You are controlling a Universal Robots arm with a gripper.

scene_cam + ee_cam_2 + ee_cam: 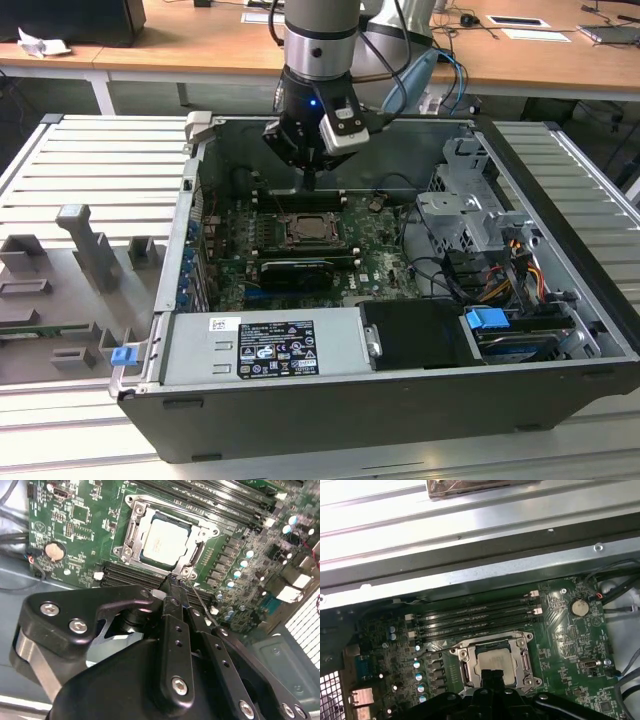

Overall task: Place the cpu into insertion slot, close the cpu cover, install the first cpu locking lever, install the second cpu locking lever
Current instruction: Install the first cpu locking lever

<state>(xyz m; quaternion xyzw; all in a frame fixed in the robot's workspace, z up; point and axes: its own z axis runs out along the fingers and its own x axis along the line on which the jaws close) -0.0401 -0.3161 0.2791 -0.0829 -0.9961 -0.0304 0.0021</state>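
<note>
Exterior view: finds the hand reaching down into open computer case, tips pressed together to one narrow point, nothing visibly pinched. Puts the cpu just below those tips, apart from them. Places the case on ribbed grey bench.

Second wrist view: shows hand with tips right at one corner of the insertion slot; touching or just off it, cannot tell. Shows cpu seated flat in the slot just beyond the tips, pale metal top up. Shows the cpu cover lying down flat around the chip, window framing it. Marks thin metal lever running from that same corner back alongside the fingers, close beside them, contact unclear. Notes black memory slots under the hand's near side.

First wrist view: has hand tips closed, sitting in front of cpu near edge. Puts more memory slots beyond the socket, well clear of hand. Spots coin cell off to one side on green motherboard.
</note>
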